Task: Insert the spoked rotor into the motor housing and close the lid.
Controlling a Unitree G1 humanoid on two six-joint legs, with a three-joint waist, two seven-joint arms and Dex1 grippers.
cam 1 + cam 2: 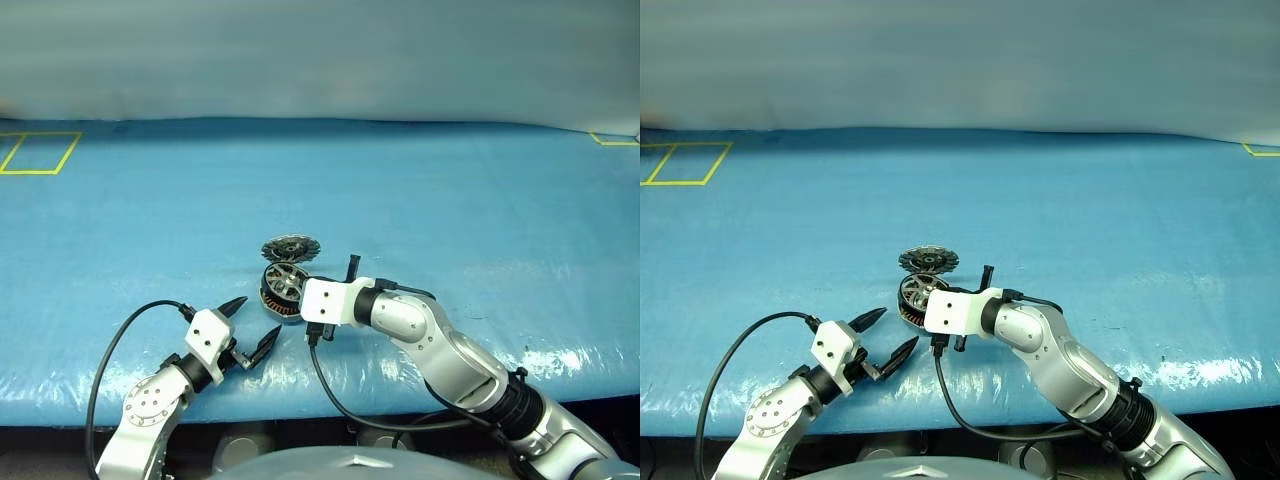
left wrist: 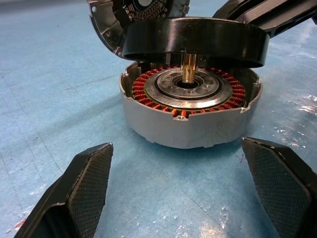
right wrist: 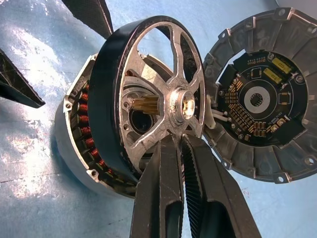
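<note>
Rotor (image 3: 148, 94) above housing (image 2: 190, 126) (lid (image 3: 260, 101) open)

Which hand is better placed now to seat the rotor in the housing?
The right hand. It is shut on a spoke of the spoked rotor, held just above the motor housing. The left hand stands open beside it, holding nothing.

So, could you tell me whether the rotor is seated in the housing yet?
Not yet: the rotor hangs above the housing, its shaft still above the hub, windings exposed.
</note>
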